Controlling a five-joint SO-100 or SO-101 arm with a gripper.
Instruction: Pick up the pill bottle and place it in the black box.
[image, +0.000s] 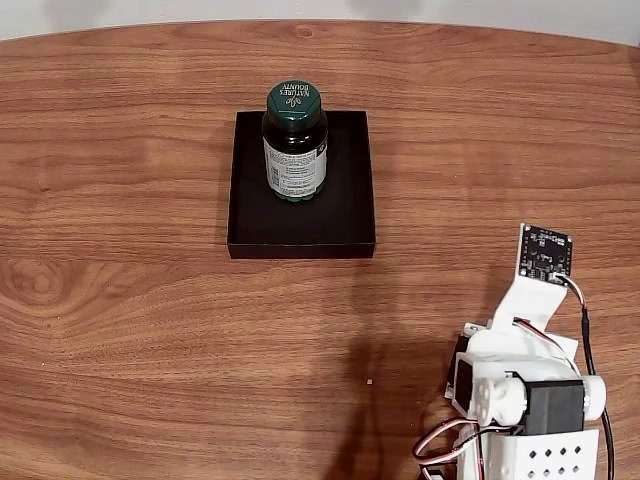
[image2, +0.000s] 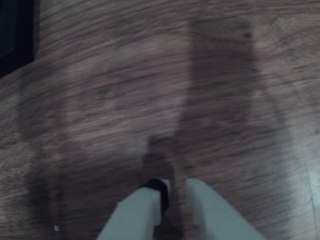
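Note:
The pill bottle (image: 294, 143), dark green with a green cap and white label, stands upright inside the black box (image: 345, 215), toward its back left part. In the fixed view my arm (image: 525, 390) is folded at the table's lower right, well away from the box. In the wrist view my gripper (image2: 175, 190) points down at bare wood, its white fingers (image2: 137, 212) close together with only a thin gap and nothing between them. A corner of the black box (image2: 15, 35) shows at the top left of that view.
A brown wooden table (image: 130, 330) with open room around the box and in front of it. A tiny white speck (image: 369, 381) lies on the wood left of the arm. The table's far edge curves along the top.

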